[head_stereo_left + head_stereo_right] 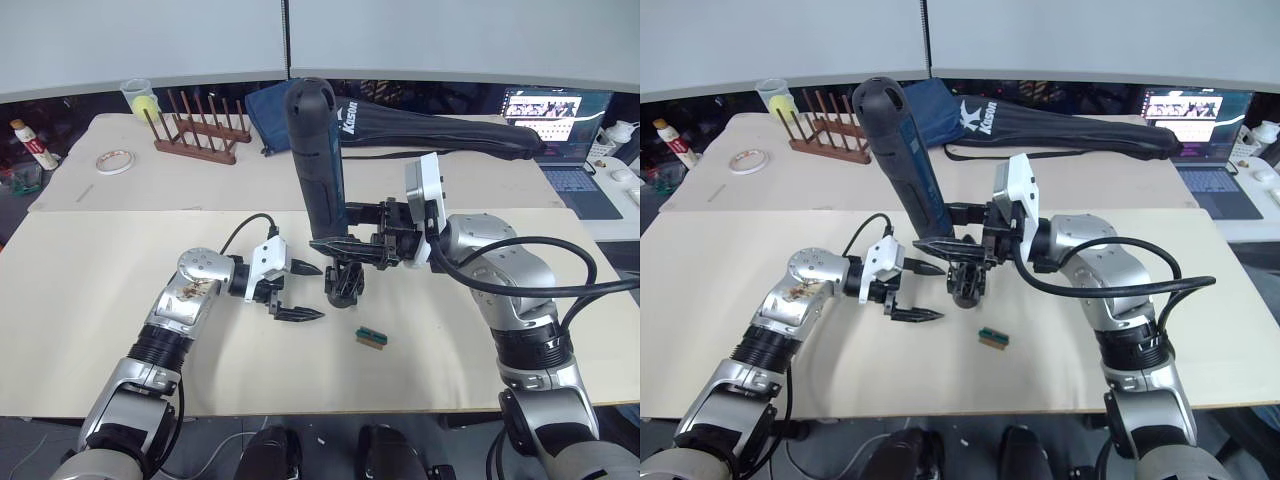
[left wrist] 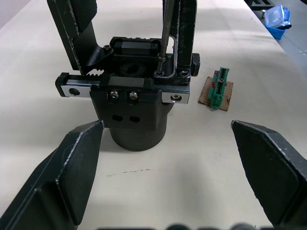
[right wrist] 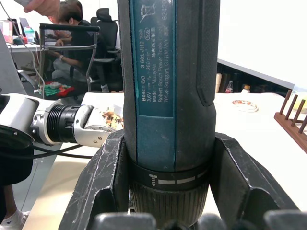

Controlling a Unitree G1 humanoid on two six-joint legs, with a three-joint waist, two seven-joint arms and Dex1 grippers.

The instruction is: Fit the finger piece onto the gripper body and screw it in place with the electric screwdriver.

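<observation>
Right hand (image 1: pixel 352 246) clamped round electric screwdriver (image 1: pixel 316 160), bit in screw on gripper body (image 2: pixel 136 103) directly below. Left hand (image 1: pixel 298 291) wide open, empty, just beside body. Risk: unheld body twists, bit slips off screw.

You have a matt plastic electric screwdriver (image 1: pixel 318 160) with a bare metal bit, a matt black gripper body (image 2: pixel 136 110) (shiny metal screws), and a smooth matt counter (image 1: pixel 100 300).
</observation>
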